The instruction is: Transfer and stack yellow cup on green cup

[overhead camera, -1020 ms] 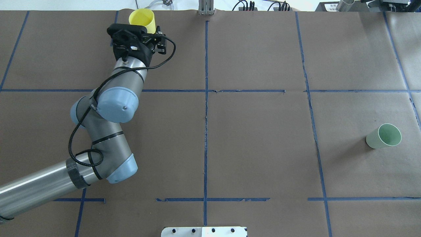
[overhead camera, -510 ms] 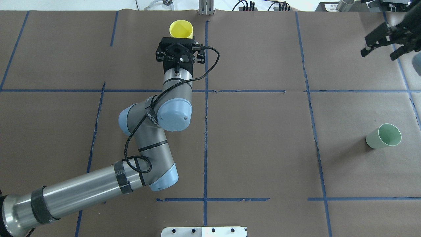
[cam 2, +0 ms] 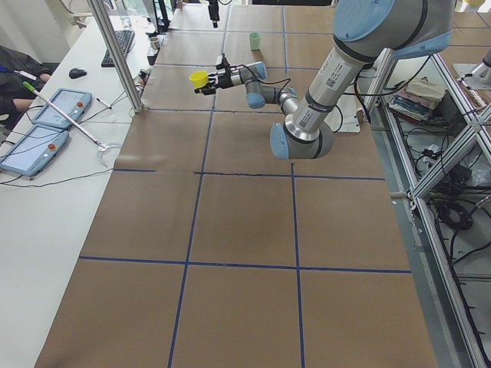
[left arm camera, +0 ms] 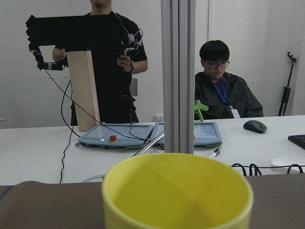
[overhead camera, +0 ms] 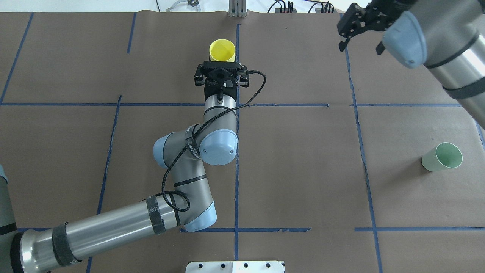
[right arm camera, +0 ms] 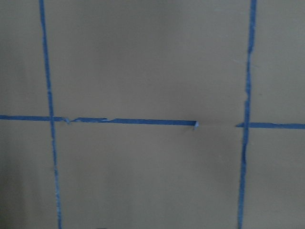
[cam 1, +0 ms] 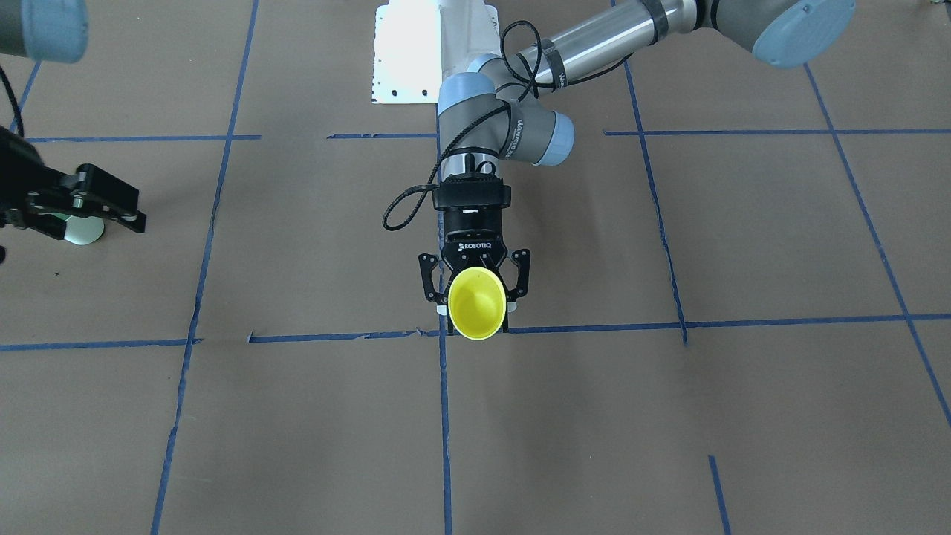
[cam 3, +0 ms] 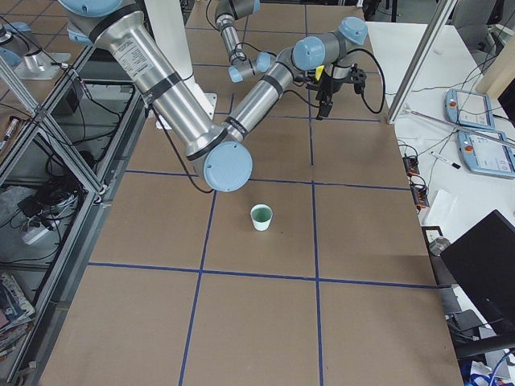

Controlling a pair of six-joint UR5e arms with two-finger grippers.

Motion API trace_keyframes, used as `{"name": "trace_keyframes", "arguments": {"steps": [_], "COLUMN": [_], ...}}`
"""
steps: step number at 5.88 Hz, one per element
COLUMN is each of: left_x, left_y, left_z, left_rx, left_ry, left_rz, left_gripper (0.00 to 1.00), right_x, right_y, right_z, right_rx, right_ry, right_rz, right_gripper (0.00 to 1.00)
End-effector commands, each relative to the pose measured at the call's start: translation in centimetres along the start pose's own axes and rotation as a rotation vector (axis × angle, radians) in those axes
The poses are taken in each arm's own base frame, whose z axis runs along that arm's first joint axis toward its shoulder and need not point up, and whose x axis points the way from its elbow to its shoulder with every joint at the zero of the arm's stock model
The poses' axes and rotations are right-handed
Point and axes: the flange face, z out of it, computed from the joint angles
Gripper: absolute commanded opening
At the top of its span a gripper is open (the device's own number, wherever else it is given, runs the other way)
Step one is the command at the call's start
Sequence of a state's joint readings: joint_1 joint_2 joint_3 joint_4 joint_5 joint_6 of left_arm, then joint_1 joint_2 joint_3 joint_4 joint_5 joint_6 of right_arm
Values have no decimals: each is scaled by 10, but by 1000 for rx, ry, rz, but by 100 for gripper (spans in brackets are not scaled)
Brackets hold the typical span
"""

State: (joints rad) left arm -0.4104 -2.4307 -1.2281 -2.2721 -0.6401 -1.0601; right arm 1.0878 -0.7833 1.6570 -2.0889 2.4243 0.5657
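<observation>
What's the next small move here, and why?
Probably bring the right gripper, open and empty at the far edge, across toward the yellow cup. The left gripper holds it on its side near the centre line, and the green cup stands far to the right.

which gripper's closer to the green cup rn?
Right. The right gripper hangs open, raised, on the same side as the green cup; the left gripper holds the yellow cup at the centre line.

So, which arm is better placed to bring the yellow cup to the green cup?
Right: the right gripper, open, is nearer the green cup; the left gripper holds the yellow cup mid-table.
</observation>
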Motion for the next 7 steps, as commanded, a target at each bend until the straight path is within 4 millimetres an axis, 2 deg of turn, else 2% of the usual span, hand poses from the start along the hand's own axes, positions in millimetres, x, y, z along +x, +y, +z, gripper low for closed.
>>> {"name": "trace_keyframes", "arguments": {"steps": [1, 2, 3, 4, 5, 7], "left_x": [7, 7, 9, 8, 8, 8], "left_y": [8, 9, 12, 12, 13, 12], "left_z": [-8, -10, -12, -12, -12, -13], "left_rx": [-11, -11, -14, -14, -15, -15], "left_ry": [13, 16, 20, 20, 20, 22], "left_rz": [1, -4, -4, -4, -2, -5], "left_gripper": [28, 28, 28, 29, 29, 29], "right_x": [-114, -150, -178, -200, -209, -211], "right_y": [-36, -53, -58, -50, -44, -51], "right_z": [7, 13, 19, 29, 49, 61], "right_rx": [-58, -90, -113, -130, -146, -148], "right_ry": [14, 31, 39, 43, 64, 77], "right_rz": [-33, 0, 13, 17, 19, 25], "right_gripper": [99, 99, 99, 97, 93, 83]}}
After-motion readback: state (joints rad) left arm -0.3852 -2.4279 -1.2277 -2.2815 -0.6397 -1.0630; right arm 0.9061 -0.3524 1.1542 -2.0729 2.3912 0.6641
